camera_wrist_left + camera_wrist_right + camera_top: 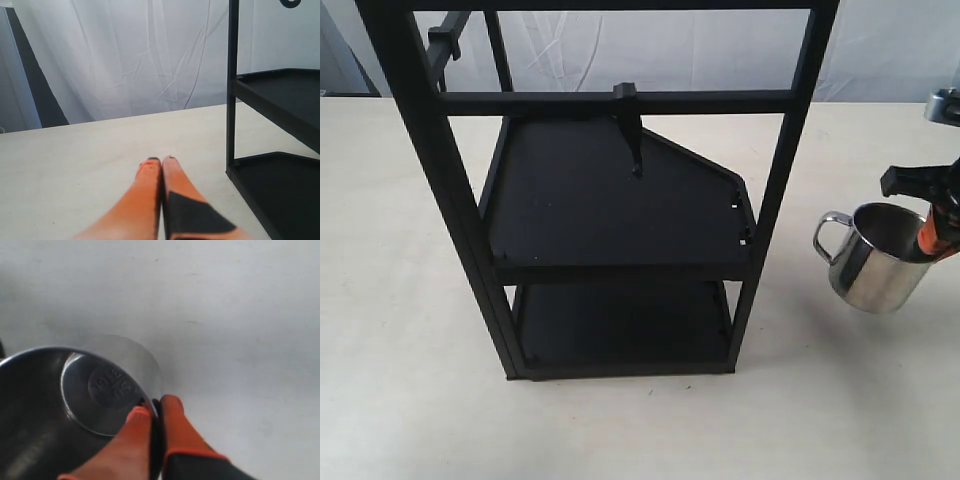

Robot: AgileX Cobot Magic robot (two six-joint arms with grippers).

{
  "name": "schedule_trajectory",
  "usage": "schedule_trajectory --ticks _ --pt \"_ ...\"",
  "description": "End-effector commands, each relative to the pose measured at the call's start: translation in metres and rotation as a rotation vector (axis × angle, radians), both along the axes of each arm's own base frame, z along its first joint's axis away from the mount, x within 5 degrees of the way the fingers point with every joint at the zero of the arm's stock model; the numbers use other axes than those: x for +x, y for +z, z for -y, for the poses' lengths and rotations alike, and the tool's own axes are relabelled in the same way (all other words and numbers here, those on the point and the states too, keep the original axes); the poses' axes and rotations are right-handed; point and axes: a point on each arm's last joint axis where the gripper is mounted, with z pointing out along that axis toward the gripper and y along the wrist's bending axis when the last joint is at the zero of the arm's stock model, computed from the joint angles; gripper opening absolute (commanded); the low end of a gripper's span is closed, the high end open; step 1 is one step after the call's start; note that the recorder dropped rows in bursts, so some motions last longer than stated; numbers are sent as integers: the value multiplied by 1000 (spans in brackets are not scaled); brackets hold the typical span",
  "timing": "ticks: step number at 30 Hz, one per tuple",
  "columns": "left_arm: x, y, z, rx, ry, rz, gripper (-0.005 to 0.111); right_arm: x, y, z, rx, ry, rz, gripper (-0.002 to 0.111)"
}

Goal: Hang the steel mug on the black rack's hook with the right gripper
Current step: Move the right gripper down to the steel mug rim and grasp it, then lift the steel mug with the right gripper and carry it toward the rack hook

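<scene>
The steel mug hangs tilted just above the table, right of the black rack, its looped handle turned toward the rack. My right gripper is shut on the mug's rim wall, one orange finger inside and one outside. The right wrist view looks into the mug, with the gripper pinching the rim. The hook juts down from its clamp block on the rack's upper crossbar, well left of the mug. My left gripper is shut on nothing, well above the table beside the rack.
A second clamp block sits on the rack's far left bar. White curtain backs the pale table. The rack's two shelves hold nothing.
</scene>
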Motion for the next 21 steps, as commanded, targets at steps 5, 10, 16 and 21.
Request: schedule_trajectory --ticks 5,10,16,21 --pt "0 1 0 -2 -5 9 2 -67 48 -15 113 10 103 -1" --pt "0 1 0 -2 -5 9 2 -106 72 -37 328 37 215 -1" --pt "0 1 0 -2 -5 9 2 -134 62 -75 667 115 195 -1" --pt "0 1 0 -2 -5 9 2 -139 48 -81 610 115 181 -1"
